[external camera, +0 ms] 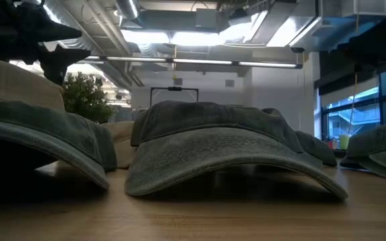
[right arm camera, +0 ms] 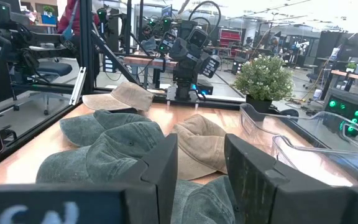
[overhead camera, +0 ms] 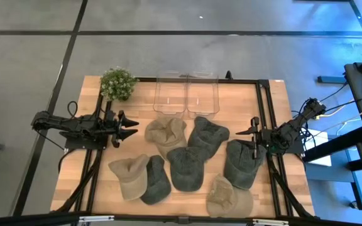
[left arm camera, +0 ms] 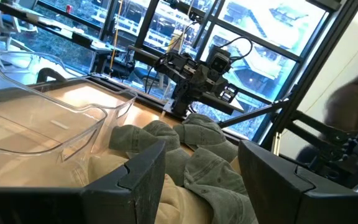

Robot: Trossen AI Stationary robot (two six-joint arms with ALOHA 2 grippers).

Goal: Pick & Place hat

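High view: the hats (overhead camera: 187, 164) lie loose by the clear bins (overhead camera: 186, 95), ready for sorting; left gripper (overhead camera: 129, 128) and right gripper (overhead camera: 246, 133) wait spread, empty.

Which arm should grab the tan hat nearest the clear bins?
Left. The left gripper sits open just beside that tan hat, while the right gripper is across the pile, with green hats between.
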